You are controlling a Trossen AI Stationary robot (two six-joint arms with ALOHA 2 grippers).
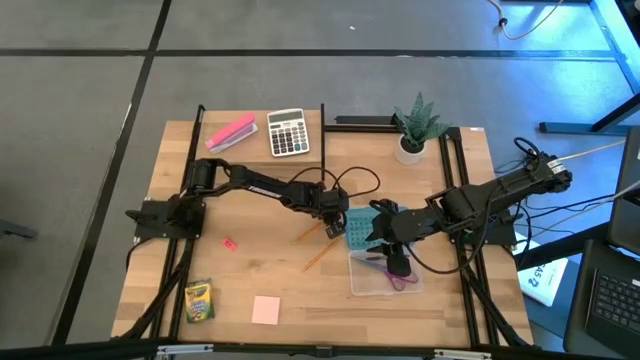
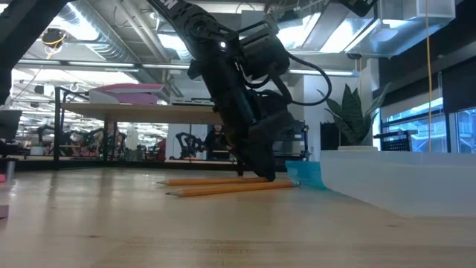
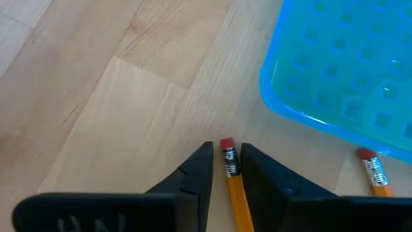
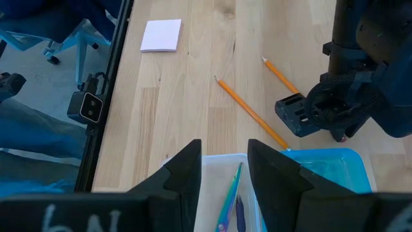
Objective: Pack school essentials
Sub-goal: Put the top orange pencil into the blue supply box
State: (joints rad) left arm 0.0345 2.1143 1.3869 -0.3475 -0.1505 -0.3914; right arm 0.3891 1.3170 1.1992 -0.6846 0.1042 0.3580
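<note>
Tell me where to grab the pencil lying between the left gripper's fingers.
Grip the pencil just behind the metal band at its eraser end, coming straight down from above. It lies flat on the table, so only its long sides are free; the left gripper straddles it there, fingers nearly closed.

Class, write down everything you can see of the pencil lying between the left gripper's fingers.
The pencil is orange, seemingly wood, with a silver ferrule and red eraser tip. It lies flat on the wooden table, between the fingers of the left gripper, eraser end toward the blue basket but short of it. A second pencil lies beside it.
</note>
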